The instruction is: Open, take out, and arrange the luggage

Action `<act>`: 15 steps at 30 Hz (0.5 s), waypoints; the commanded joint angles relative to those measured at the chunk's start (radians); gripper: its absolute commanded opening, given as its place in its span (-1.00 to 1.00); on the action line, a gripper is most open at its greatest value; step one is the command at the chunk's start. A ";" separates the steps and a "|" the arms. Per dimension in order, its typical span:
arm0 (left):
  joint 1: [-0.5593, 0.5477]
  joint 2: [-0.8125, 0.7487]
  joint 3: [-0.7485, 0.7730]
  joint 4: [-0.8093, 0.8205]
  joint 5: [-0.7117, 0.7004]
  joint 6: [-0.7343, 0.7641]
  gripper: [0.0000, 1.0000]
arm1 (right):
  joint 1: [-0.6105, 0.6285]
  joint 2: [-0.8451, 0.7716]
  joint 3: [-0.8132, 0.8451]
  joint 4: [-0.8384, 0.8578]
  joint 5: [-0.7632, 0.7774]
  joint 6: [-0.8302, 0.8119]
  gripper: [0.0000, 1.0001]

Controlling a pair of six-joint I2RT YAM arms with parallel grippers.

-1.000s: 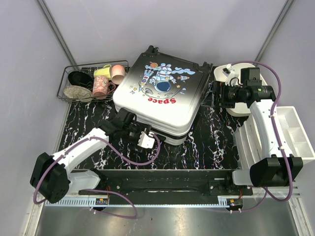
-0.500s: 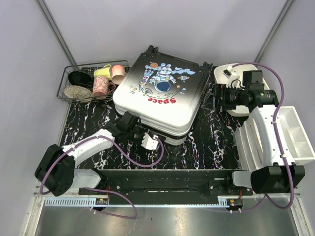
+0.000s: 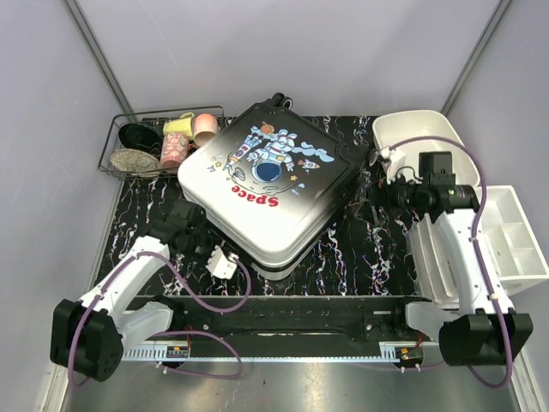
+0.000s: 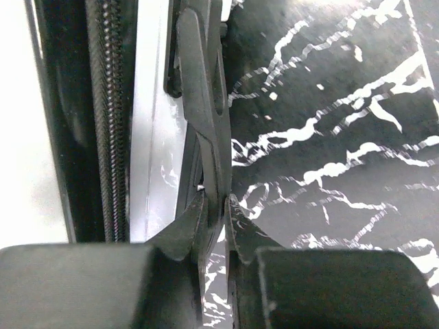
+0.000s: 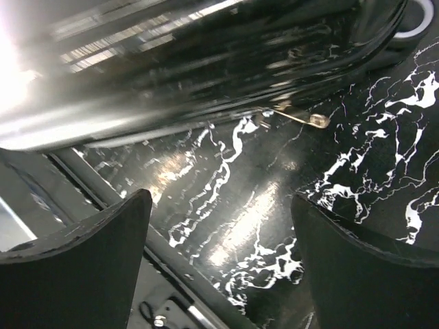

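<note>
L gripper (image 4: 213,205): fingers pressed together, pinching the lower end of a thin black zipper pull (image 4: 206,116). The pull runs up from the tips, alongside the zipper track (image 4: 106,116) on the suitcase's side wall. Marbled black table (image 4: 329,137) is to the right of it.

R gripper (image 5: 219,229): fingers spread wide, nothing btwn them, only marbled tabletop under. Glossy black suitcase edge just beyond the tips, w/ a small metal tab (image 5: 302,118) sticking out and a wheel (image 5: 413,19) at upper right.

Suitcase (image 3: 266,189) lies flat mid-table, closed, astronaut print up, turned diagonal, wheels at the back. L gripper is at its near-left edge, R gripper near its right side, not touching. Wire basket (image 3: 116,142) w/ cups (image 3: 176,148) sits just beside its back-left corner. White bin (image 3: 412,133) back right; a compartment tray (image 3: 523,240) at the right edge.
</note>
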 commanded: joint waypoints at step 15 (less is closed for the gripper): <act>0.171 -0.165 0.117 -0.487 0.109 0.253 0.23 | -0.003 -0.044 -0.225 0.203 -0.134 -0.358 0.38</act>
